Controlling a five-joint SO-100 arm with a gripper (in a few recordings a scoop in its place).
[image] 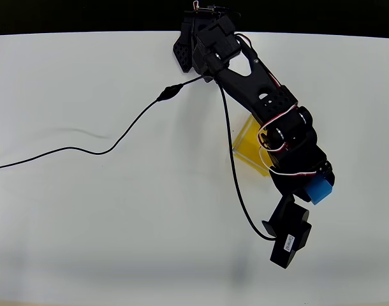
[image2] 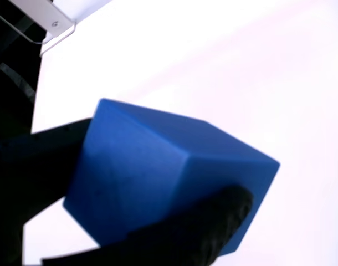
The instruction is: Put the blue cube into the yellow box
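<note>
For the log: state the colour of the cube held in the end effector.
Bright blue, plain matte faces. The blue cube shows best in the wrist view.

The black arm (image: 258, 95) reaches down-right in the overhead view, its gripper (image: 317, 186) clamped on the blue cube (image2: 169, 177).

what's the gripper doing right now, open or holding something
Gripper: shut on the blue cube, black fingers pressed against two of its sides; in the overhead view the cube sits at the arm's tip, beside the yellow box.
</note>
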